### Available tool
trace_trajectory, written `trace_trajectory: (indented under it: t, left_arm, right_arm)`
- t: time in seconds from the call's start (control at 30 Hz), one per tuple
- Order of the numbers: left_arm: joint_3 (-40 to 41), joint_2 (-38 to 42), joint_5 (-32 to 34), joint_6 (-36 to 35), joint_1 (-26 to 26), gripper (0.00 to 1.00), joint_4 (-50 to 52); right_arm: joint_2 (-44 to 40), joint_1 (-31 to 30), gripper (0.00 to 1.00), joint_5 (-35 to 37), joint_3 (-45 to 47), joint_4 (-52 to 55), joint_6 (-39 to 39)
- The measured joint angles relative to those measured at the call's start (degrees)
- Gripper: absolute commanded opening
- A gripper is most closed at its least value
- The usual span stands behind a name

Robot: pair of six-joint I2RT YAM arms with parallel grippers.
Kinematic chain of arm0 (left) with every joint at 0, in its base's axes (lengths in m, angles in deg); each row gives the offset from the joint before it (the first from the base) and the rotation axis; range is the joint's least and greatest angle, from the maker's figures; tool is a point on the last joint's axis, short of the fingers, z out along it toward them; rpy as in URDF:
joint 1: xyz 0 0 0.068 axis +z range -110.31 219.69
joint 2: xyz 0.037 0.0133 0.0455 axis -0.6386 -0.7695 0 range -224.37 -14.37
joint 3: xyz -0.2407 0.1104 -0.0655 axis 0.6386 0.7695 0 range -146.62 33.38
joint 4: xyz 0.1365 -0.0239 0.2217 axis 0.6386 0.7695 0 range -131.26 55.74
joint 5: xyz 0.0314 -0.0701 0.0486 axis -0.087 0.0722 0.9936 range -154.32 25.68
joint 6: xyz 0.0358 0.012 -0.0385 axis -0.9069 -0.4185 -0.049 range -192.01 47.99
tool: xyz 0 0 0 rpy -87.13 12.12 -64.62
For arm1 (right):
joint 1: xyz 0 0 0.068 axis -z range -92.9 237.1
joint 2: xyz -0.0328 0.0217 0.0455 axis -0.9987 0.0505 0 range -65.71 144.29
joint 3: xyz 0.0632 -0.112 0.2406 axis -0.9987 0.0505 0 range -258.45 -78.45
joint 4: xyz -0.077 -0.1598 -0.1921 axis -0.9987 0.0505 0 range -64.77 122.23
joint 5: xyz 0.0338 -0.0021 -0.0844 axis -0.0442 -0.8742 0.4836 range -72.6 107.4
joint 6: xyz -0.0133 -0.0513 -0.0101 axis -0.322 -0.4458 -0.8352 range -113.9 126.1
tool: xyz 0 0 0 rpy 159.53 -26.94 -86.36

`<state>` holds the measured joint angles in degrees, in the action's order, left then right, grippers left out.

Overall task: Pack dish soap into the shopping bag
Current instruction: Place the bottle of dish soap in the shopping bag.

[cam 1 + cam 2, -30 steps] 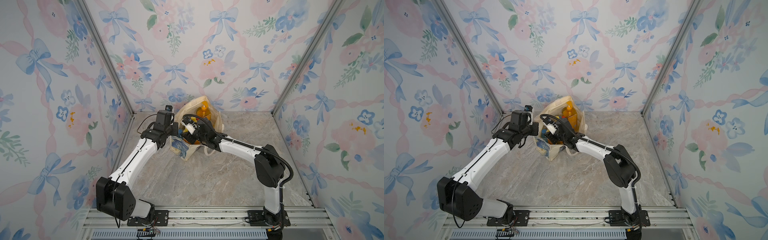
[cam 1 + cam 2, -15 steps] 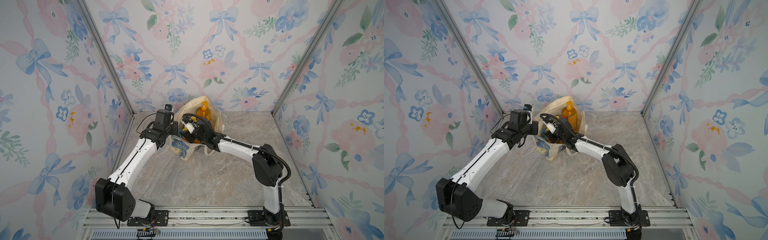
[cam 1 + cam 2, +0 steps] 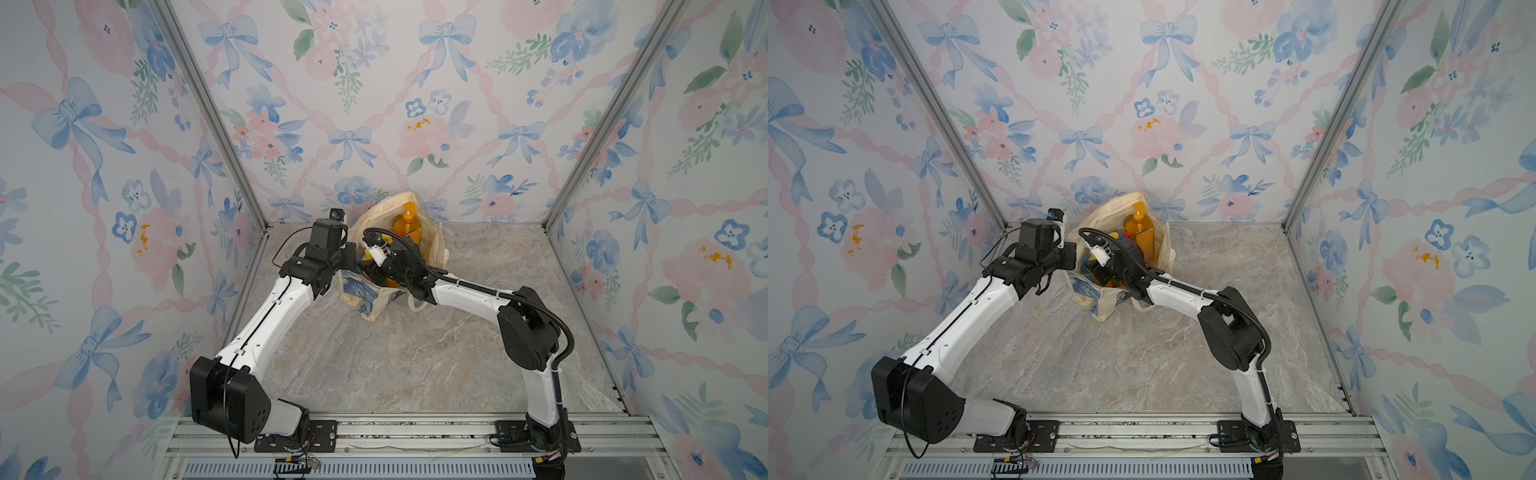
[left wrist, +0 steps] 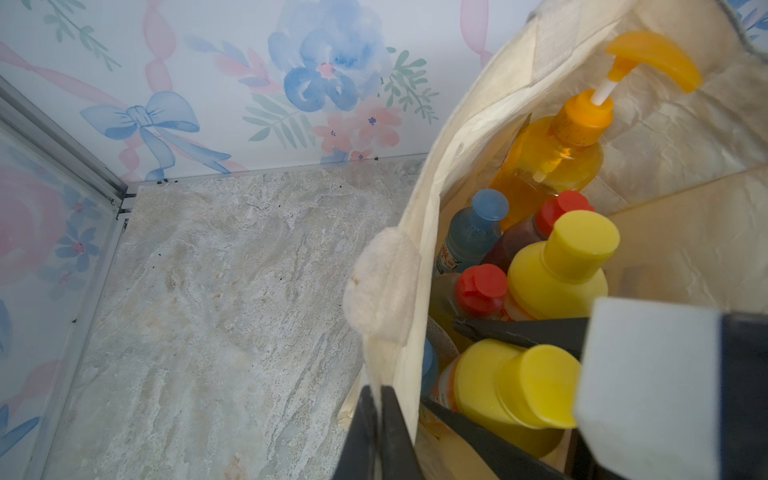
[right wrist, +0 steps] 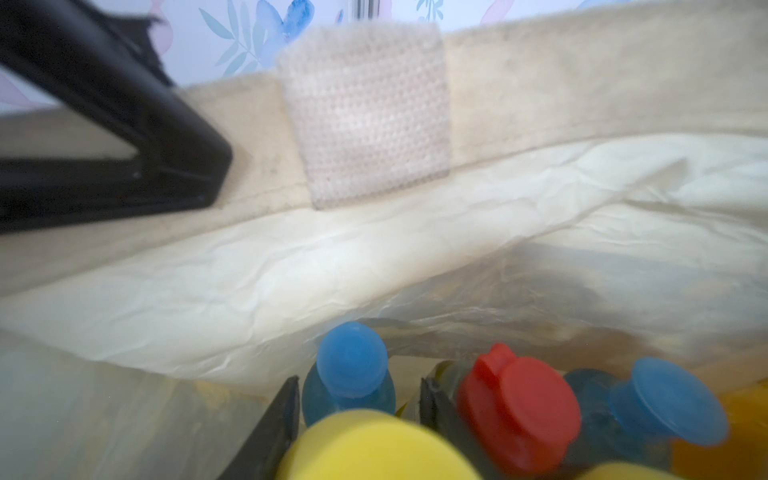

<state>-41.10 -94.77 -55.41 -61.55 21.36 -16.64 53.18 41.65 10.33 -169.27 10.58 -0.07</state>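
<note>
Working at the shopping bag (image 3: 434,249) (image 3: 1165,251), set upright near the rear wall on the marble-pattern tabletop (image 3: 395,361), with its long axis vertical, mouth gaping upward and blue-and-yellow printed side turned toward the front rail (image 3: 395,428).

Pinching the bag's cloth rim with the left gripper (image 4: 376,399), jaws fully closed on the fabric, just beside a pale hook-and-loop patch (image 4: 382,286) (image 5: 365,116) sewn inside the rim.

Reaching down through the mouth with the right gripper (image 5: 359,384), fingers (image 4: 519,332) partly apart and clamping a yellow-capped orange bottle (image 4: 511,386) from either side. Tilting that bottle well off vertical, cap aimed back toward the gripper's own body.

Packing all seven dish-soap bottles inside the bag, caps up:
- crowding the held one with a second yellow-capped bottle (image 4: 569,257) and a yellow-green red-capped bottle (image 4: 478,289), both touching or just beside it;
- backing those with a dark-red red-capped bottle (image 4: 559,210) and a small blue bottle (image 4: 473,232);
- half hiding a second blue bottle (image 4: 430,365) against the pinched wall;
- standing the big orange pump bottle (image 4: 548,158) (image 3: 409,230) tallest at the far side, spout curving toward the bag's inner wall.

Blocking much of the bag's mouth in both top views with the two wrists, meeting over it from either side.

Framing everything with floral, bow-patterned walls (image 3: 374,104).
</note>
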Motion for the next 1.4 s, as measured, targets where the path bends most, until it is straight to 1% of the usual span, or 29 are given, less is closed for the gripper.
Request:
trace_trajectory:
  t: [0.23,0.3,0.47,0.57,0.63,0.83,0.93,1.1,1.27,1.33,1.4]
  left_arm:
    - [0.0,0.0,0.0,0.0,0.0,0.0,0.0]
    - [0.0,0.0,0.0,0.0,0.0,0.0,0.0]
    - [0.0,0.0,0.0,0.0,0.0,0.0,0.0]
    - [0.0,0.0,0.0,0.0,0.0,0.0,0.0]
    - [0.0,0.0,0.0,0.0,0.0,0.0,0.0]
    - [-0.1,0.0,-0.3,0.2,0.0,0.04,0.0]
    - [-0.1,0.0,-0.4,0.2,0.0,0.06,0.0]
    - [-0.4,0.0,-0.5,0.2,0.0,0.07,0.2]
    - [-1.1,-0.4,-0.5,0.3,0.0,0.17,0.3]
    - [-1.2,-0.4,-0.5,0.5,0.0,0.22,0.3]
    - [-1.3,-0.4,-0.4,0.7,0.0,0.24,0.3]
  right_arm:
    - [0.4,0.0,0.0,0.0,0.0,-0.7,0.2]
    - [0.4,0.0,0.05,0.0,0.2,-1.0,0.2]
    - [0.3,0.0,0.07,0.0,0.7,-1.9,0.2]
    - [0.3,0.0,0.22,0.0,0.8,-2.0,0.2]
    - [0.3,0.2,0.35,0.0,0.8,-2.0,0.2]
    - [0.3,0.4,0.55,-0.2,0.7,-2.0,0.0]
    - [0.2,0.4,0.61,-0.3,0.7,-2.2,-0.3]
    - [-0.9,0.4,0.64,-0.4,0.7,-2.5,-0.4]
    - [-2.2,0.4,0.69,-0.2,0.7,-3.1,-0.5]
    - [-2.8,0.4,0.71,-0.2,0.7,-3.2,-0.5]
    - [-3.5,0.4,0.73,-0.1,0.7,-3.1,-0.4]
